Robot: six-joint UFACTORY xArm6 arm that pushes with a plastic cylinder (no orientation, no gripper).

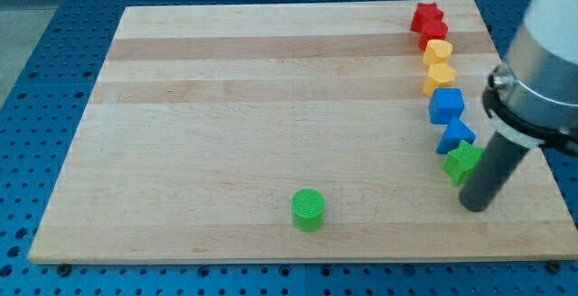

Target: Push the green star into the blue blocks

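Note:
The green star (461, 161) lies near the view's right edge of the wooden board, touching the lower blue block (456, 135). A blue cube (445, 105) sits just above that block. My tip (476, 205) is at the lower right of the green star, very close to it or touching it. The dark rod rises from the tip toward the view's upper right.
Above the blue blocks, a column runs up the right side: two yellow blocks (440, 78) (437, 51) and two red blocks (433, 34) (426, 14). A green cylinder (308, 208) stands near the board's bottom edge, centre. The board's right edge (533, 165) is close to the tip.

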